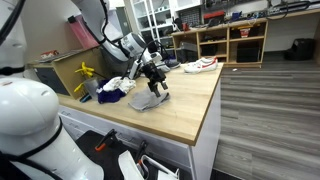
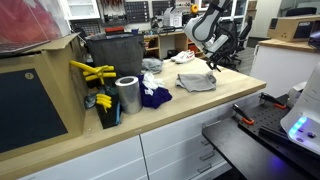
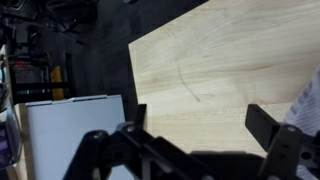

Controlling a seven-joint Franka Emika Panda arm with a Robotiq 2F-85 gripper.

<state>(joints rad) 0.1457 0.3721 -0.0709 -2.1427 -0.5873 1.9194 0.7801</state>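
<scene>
Exterior view, end effector: your end effector (image 1: 152,78) hangs just above the grey cloth (image 1: 148,100). From this angle you can tell that its fingers stand apart.
Exterior view, grey cloth: it lies crumpled on the desk (image 1: 190,115), about the middle of the top and away from every corner.
Exterior view, neighbours: a white cloth (image 1: 117,85) and a blue cloth (image 1: 112,98) lie just beside the grey cloth, toward the back edge. A shoe (image 1: 200,65) sits at the far end of the desk.

Exterior view, end effector: here your end effector (image 2: 213,58) is over the grey cloth (image 2: 197,82), and no contact can be made out.
Exterior view, grey cloth: it lies near the front edge, toward the far end of the desk.
Exterior view, neighbours: the blue cloth (image 2: 155,97) lies near the grey one. A can (image 2: 127,96) stands beside the blue cloth, with yellow clamps (image 2: 92,72) to the left of the can. The shoe (image 2: 184,57) lies by the back edge.

Wrist view, end effector: your fingers (image 3: 140,118) stand wide apart with nothing between them.
Wrist view, desk: bare wood (image 3: 210,60) fills the gap between the fingers.
Wrist view, cloth: a pale cloth edge (image 3: 308,100) shows just outside one finger. You cannot tell which cloth it is.
</scene>
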